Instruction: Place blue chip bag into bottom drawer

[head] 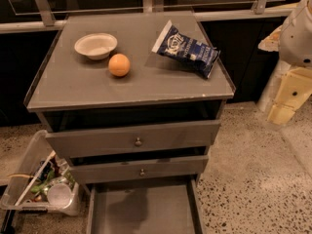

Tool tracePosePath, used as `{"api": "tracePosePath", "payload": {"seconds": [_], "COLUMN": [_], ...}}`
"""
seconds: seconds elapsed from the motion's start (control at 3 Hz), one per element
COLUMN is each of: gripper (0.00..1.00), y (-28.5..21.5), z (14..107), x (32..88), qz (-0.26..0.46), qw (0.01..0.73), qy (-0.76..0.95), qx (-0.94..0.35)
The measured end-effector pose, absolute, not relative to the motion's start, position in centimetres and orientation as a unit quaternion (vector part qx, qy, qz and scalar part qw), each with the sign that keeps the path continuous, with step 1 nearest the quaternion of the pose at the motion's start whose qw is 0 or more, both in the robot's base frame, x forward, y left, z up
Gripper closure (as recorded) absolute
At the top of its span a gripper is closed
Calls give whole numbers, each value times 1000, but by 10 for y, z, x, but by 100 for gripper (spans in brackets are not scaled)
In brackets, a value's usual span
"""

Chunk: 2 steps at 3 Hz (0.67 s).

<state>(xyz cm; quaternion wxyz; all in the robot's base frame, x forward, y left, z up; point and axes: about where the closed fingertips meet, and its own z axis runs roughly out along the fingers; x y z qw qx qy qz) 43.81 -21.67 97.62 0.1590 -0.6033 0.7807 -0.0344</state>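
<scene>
Grey cabinet top [97,89] carries the blue chip bag [187,50], well left of the gripper [287,99].
Risk: slick foil could slip from a pinch, or the bag could snag on the upper drawers [131,140] jutting above the open bottom drawer [144,208], down-left of the gripper. The arm [298,30] hangs beside the cabinet, gripper touching nothing; it is open.

The blue chip bag [187,48] is lettered in white; the bottom drawer [144,209] is coloured grey; the gripper [288,100], at three o'clock, cream.
</scene>
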Motion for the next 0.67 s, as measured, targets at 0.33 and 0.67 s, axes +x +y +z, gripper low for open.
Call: {"api": "tracePosePath", "payload": {"seconds": [0.33, 0.67], "gripper": [0, 0], "y": [-216, -211], "z": [977, 980], "x": [439, 454], "qz": [-35, -48], "qw": [160, 181], "qy": [780, 771], "qx": [-603, -609]}}
